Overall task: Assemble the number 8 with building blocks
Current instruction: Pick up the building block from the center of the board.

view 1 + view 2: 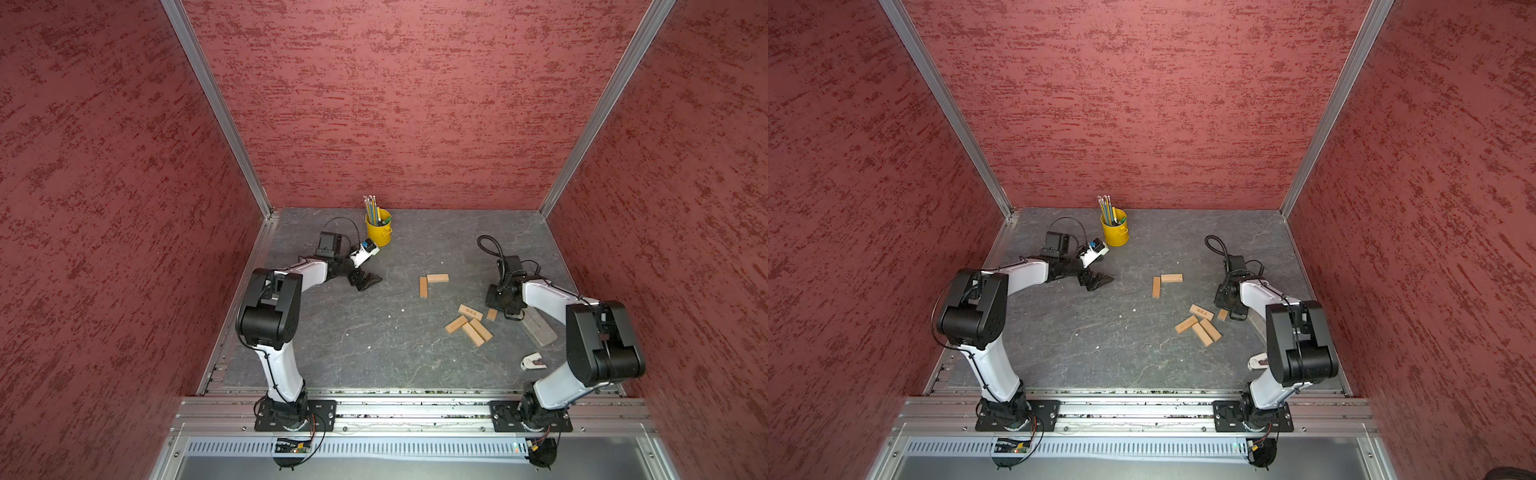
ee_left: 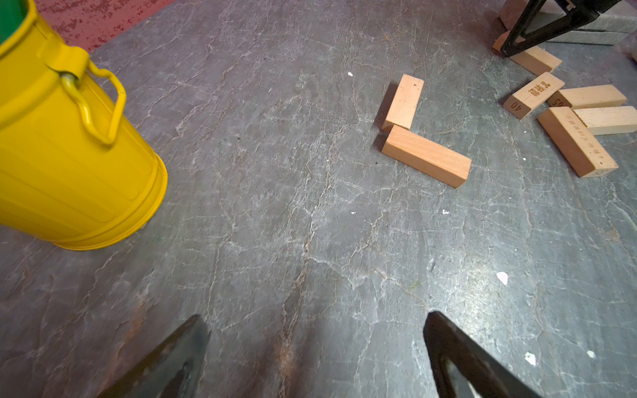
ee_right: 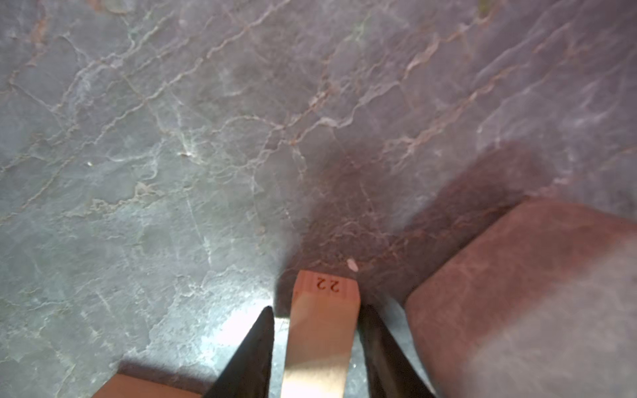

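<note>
Wooden block lies long-ways inside the right gripper, one finger not touching; left gripper is spread, far off.

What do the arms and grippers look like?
The left arm and right arm have white shells, black joints, thin black cables; a thicker cable loops at the right wrist. The left gripper and right gripper are black with tapered fingers.

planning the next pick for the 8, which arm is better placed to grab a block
Right: the right gripper straddles the block marked 22, while the left gripper hangs open, away by the yellow bucket.
</note>
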### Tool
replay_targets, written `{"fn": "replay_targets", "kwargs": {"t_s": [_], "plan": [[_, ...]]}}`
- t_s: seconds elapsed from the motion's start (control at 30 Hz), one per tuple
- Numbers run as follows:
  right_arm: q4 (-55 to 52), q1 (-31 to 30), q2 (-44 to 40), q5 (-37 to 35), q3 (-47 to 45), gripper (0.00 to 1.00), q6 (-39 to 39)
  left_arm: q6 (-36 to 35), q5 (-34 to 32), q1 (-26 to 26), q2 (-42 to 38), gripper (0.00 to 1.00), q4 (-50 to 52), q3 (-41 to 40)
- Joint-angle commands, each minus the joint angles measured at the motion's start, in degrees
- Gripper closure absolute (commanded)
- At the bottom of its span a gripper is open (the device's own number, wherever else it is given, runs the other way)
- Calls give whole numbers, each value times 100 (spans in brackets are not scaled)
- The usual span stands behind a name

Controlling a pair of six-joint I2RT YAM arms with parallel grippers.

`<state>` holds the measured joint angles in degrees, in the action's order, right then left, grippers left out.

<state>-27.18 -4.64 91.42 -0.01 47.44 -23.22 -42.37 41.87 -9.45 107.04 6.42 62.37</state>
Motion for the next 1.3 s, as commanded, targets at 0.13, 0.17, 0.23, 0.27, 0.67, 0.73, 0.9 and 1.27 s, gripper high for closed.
{"fn": "replay_targets", "kwargs": {"t_s": [0.13, 0.17, 0.23, 0.27, 0.67, 0.73, 0.9, 1.27], "plan": [[-127, 9, -11, 486, -295, 56, 281, -104, 23, -39, 18, 0, 83, 58], [-146, 14, -59, 502, -332, 54, 289, -97, 23, -39, 18, 1, 88, 56], [-157, 9, -145, 458, -413, 51, 266, -104, 23, -39, 18, 1, 74, 60], [-153, 4, -169, 450, -444, 51, 251, -105, 23, -39, 18, 1, 75, 58], [-253, -10, -125, 442, -565, 72, 229, -114, 36, -43, 27, 1, 103, 73], [-268, -10, -174, 517, -595, 81, 327, -109, 23, -48, 21, 1, 105, 65], [17, -145, -606, 947, -76, 91, 957, -101, 14, -48, 43, 1, 127, 92], [161, -2023, 90, -968, 1340, 100, 5417, -113, -11, -54, 54, 1, 158, 118]]}}
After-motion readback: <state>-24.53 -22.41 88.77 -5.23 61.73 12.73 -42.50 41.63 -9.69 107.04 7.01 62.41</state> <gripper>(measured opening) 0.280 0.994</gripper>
